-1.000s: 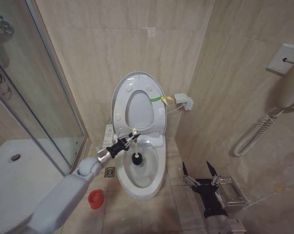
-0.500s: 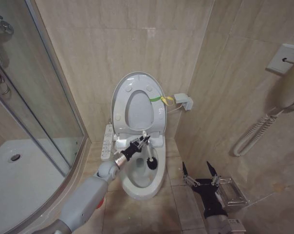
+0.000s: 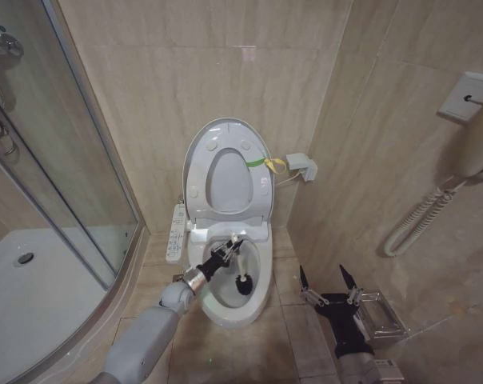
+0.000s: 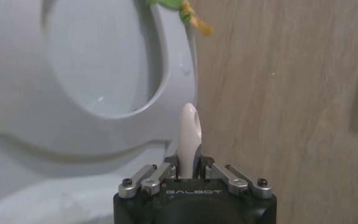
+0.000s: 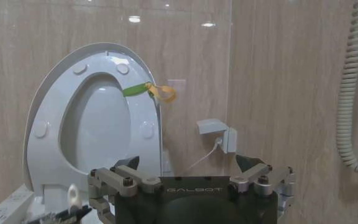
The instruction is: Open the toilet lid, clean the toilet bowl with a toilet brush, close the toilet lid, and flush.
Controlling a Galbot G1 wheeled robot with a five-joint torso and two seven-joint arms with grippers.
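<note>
Lid raised at frame centre, my left claw grips the toilet brush inside the toilet bowl; right claw wide, lower right.

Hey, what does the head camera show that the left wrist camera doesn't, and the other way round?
Head view alone: the toilet bowl with the toilet brush's black bristle head down inside it, the button strip, the shower enclosure and the right tool, open, low beside the toilet. Left wrist view alone: a close look at the left tool shut on the white handle. Both: the raised toilet lid with its yellow-green band, and the tiled wall.
</note>
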